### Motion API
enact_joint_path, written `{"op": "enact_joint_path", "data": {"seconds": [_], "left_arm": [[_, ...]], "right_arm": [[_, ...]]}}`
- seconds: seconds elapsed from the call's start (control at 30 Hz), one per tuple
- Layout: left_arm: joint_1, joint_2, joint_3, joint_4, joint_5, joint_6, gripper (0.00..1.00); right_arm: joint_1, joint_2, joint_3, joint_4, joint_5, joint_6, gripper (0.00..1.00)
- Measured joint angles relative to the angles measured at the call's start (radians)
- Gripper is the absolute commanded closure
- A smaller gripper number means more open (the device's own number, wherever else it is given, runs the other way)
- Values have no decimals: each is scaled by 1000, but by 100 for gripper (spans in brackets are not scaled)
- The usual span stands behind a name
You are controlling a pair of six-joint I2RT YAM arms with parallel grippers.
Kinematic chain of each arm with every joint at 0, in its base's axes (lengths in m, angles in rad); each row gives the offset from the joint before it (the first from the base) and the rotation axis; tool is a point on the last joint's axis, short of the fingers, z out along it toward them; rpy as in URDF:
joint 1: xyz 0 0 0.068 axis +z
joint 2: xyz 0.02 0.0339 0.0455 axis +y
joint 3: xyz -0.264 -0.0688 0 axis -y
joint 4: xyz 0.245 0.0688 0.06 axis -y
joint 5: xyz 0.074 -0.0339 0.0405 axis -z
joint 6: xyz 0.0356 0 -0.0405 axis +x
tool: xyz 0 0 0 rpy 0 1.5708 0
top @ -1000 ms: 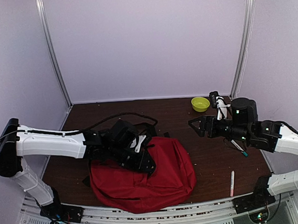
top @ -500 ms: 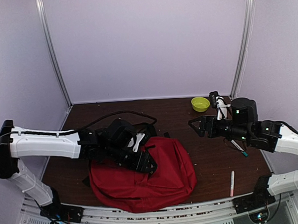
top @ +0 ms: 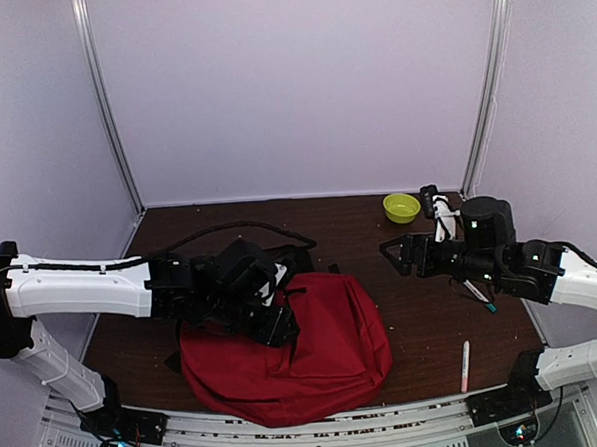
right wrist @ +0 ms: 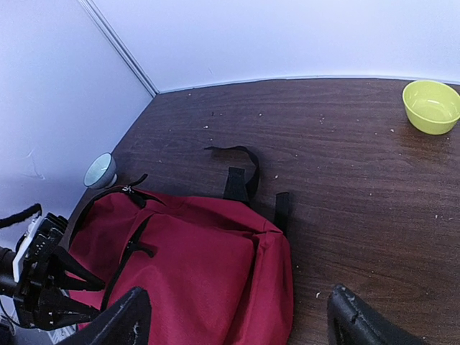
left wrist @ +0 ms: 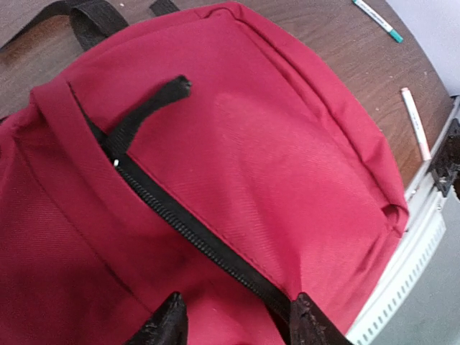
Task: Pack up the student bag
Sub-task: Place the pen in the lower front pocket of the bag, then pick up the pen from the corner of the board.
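1. On a dark wooden table [top: 424, 317] walled in pale lilac: the red backpack [top: 315, 353], flat near the front edge
2. Seemingly at the start: main zipper [left wrist: 180, 223] shut and in the way, nothing visibly packed
3. Over that zipper, the left gripper [left wrist: 238, 323], fingers [left wrist: 167, 325] spread astride it, pinching nothing
4. Off to the right, the right gripper [right wrist: 237, 320], wide open and empty
5. Outside: pink-capped marker [top: 465, 365], teal-tipped marker [left wrist: 377, 20], lime bowl [top: 401, 207], pale blue bowl [right wrist: 100, 170]
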Motion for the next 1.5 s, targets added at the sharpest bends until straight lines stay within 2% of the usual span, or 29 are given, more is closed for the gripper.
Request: {"op": "enact_joint_path", "data": {"seconds": [0.33,0.53,0.83,0.93,1.2,1.37,1.5], "left_arm": [[-1,3,2,11,-132,-24,61],[-1,62,52,3,-200,-35,65],[-1,91,74,-2,-228,-36,66],[-1,89,76,-5,-239,-35,65],[-1,11,52,-4,-260,-13,64],[-1,-15,43,5,-273,4,64],[-1,-35,4,11,-273,5,64]], "right_arm": [[-1,10,1,-16,41,1,16],[-1,14,1,-24,48,2,16],[-7,12,1,-42,88,4,14],[-11,5,1,-100,175,26,4],[-48,-8,-3,-418,478,273,6],[-112,-8,-55,-554,486,407,6],[-196,46,-116,-599,379,423,12]]}}
